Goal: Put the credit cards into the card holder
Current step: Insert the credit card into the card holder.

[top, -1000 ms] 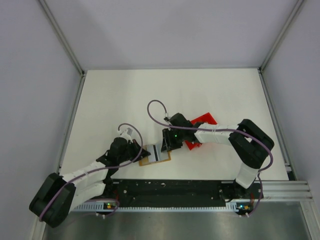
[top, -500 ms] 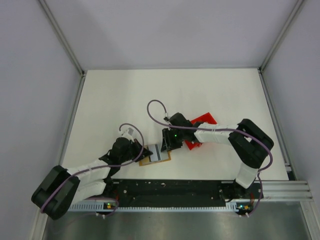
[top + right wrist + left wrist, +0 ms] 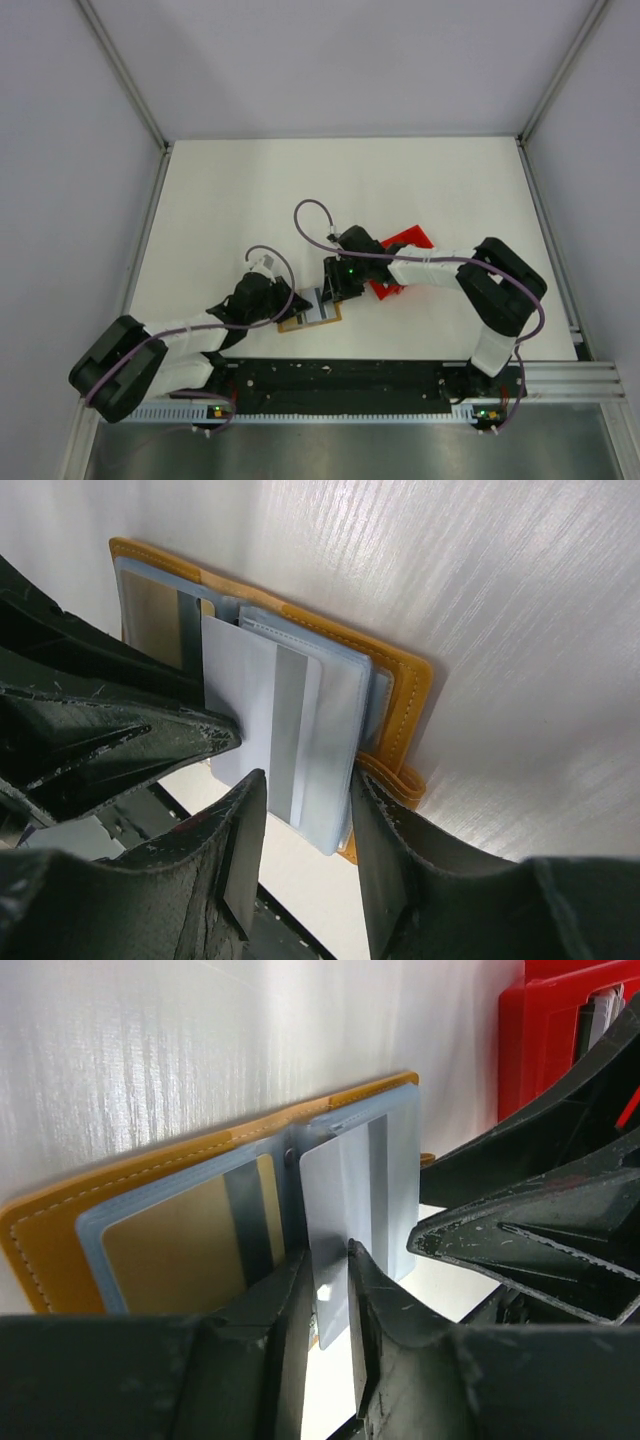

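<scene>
Nearby, red tray (image 3: 540, 1050) flanks card holder (image 3: 400, 680); right end effector (image 3: 305, 785) parted, left end effector (image 3: 328, 1260) unclear.

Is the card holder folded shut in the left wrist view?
No, the card holder lies spread open, its clear sleeves and a pale card showing.

My white desk (image 3: 240, 190) carries a red raised-rim tray (image 3: 408, 240), a little right of its middle and partly hidden. Pale grey walls (image 3: 340, 60) close my desk's far, left and right edges; metal posts (image 3: 124, 70) rise from both far corners.
</scene>
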{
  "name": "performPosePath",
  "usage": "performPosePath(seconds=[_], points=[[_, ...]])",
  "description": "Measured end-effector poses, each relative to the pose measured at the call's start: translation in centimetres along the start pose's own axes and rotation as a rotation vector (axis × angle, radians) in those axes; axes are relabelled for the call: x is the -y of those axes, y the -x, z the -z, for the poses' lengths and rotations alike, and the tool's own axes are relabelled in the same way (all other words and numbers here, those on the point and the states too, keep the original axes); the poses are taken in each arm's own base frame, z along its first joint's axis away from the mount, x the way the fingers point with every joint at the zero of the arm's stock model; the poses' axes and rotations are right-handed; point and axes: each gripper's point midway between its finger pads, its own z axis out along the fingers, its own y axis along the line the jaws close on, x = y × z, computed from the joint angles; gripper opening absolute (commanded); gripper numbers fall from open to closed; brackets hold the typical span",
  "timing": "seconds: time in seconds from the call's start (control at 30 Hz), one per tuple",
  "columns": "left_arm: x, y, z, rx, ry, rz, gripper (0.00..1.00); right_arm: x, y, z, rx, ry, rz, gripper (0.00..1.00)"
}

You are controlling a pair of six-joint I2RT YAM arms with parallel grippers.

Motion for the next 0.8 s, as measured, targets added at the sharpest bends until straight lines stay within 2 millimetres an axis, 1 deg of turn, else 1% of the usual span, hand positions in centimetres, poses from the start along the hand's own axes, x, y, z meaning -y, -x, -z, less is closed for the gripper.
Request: performPosePath(seconds=[0.03, 0.13, 0.23, 0.3, 0.47, 0.57, 0.8], points=[[-0.02, 0.02, 0.06, 0.000, 0.005, -0.001, 0.37, -0.02, 0.02, 0.00, 0.001, 0.001, -0.002, 0.41], [0.32, 0.21, 0.38, 0.007, 0.007, -0.009, 0.44, -0.15, 0.05, -0.16, 0.001, 0.008, -0.006, 0.41], [0.39, 0.30, 0.68, 0.005, 0.024, -0.015, 0.46, -0.24, 0.09, -0.20, 0.001, 0.012, -0.010, 0.41], [0.33, 0.34, 0.82, 0.004, 0.035, -0.019, 0.50, -0.25, 0.08, -0.21, 0.001, 0.013, -0.011, 0.41], [0.32, 0.56, 0.99, 0.004, 0.060, -0.020, 0.50, -0.34, 0.11, -0.28, 0.000, 0.018, -0.011, 0.41], [0.30, 0.57, 1.00, 0.004, 0.064, -0.020, 0.45, -0.38, 0.11, -0.29, -0.001, 0.020, -0.010, 0.41], [0.31, 0.50, 0.71, -0.006, 0.068, -0.014, 0.45, -0.40, 0.09, -0.29, -0.001, 0.021, -0.010, 0.42]])
